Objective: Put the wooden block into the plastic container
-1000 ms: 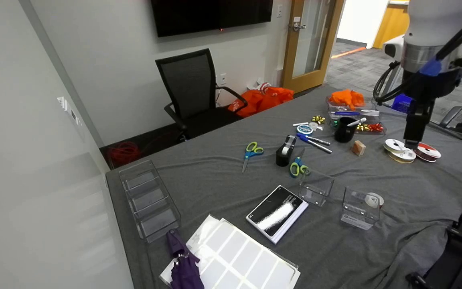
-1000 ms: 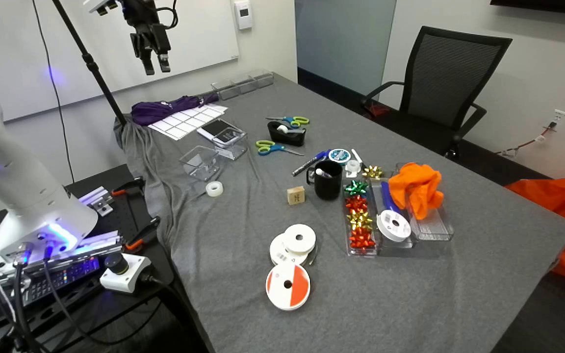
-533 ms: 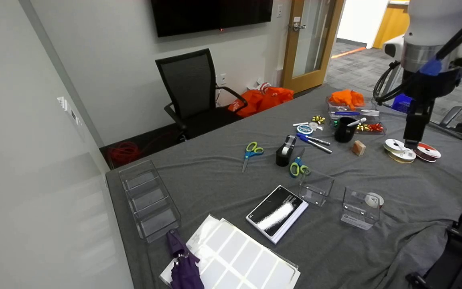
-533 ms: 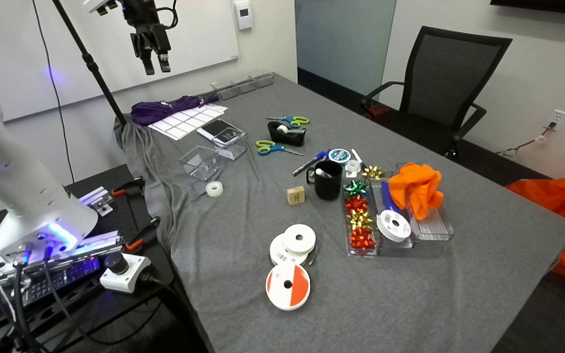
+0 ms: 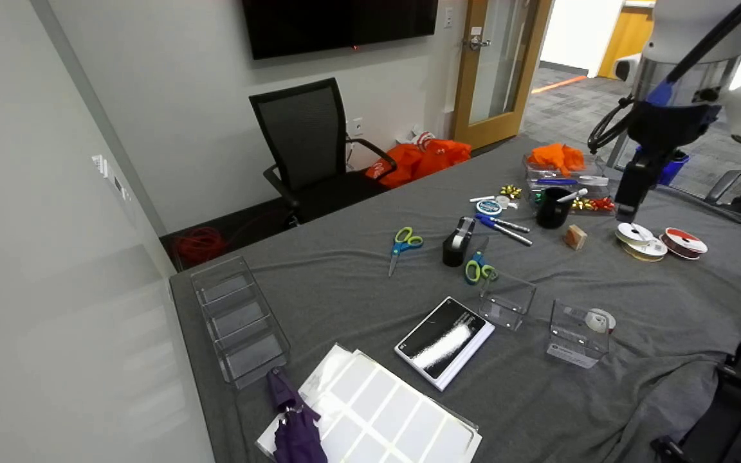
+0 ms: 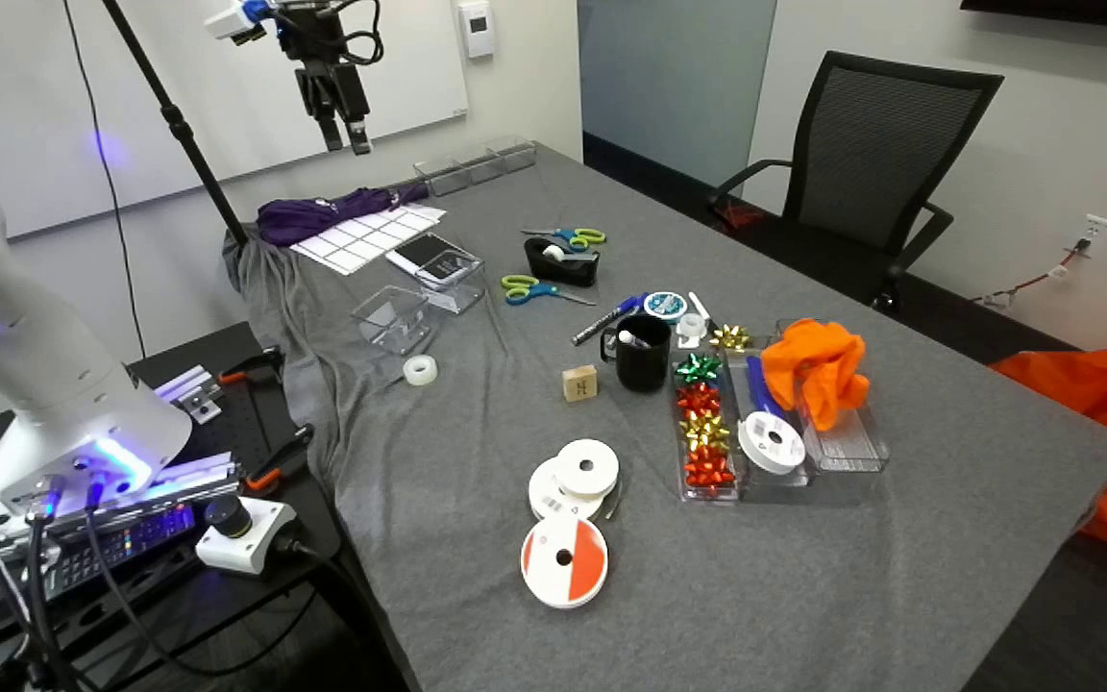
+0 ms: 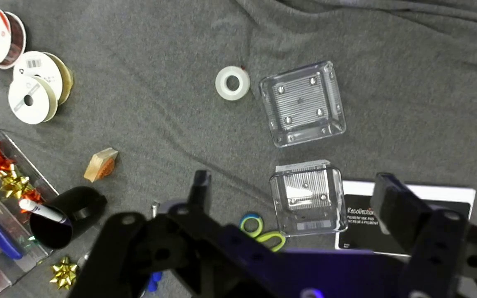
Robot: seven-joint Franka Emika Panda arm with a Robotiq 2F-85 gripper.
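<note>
The wooden block (image 5: 575, 237) lies on the grey cloth near the black mug. It also shows in an exterior view (image 6: 579, 383) and at the left of the wrist view (image 7: 101, 164), brown on one face. Two small clear plastic boxes could be the plastic container; I cannot tell which. One (image 7: 300, 103) stands beside a tape roll and also shows in both exterior views (image 5: 578, 354) (image 6: 394, 327). The second box (image 7: 308, 200) touches or overlaps a black-and-white ink pad. My gripper (image 7: 294, 184) is open and empty, high above the table (image 6: 347, 146), apart from block and boxes.
A black mug (image 6: 643, 356) with a pen stands beside the block. Ribbon spools (image 6: 565, 562), a tape roll (image 6: 420, 370), scissors (image 5: 477, 267), a tape dispenser (image 5: 458, 243) and an ink pad (image 5: 444, 341) lie around. Trays with bows (image 6: 705, 432) and an orange cloth (image 6: 818, 370) stand beyond the mug.
The arm stays still between the two earlier moments, then the gripper shifts left and tilts in an exterior view and shifts right in an exterior view. The block and boxes have not moved.
</note>
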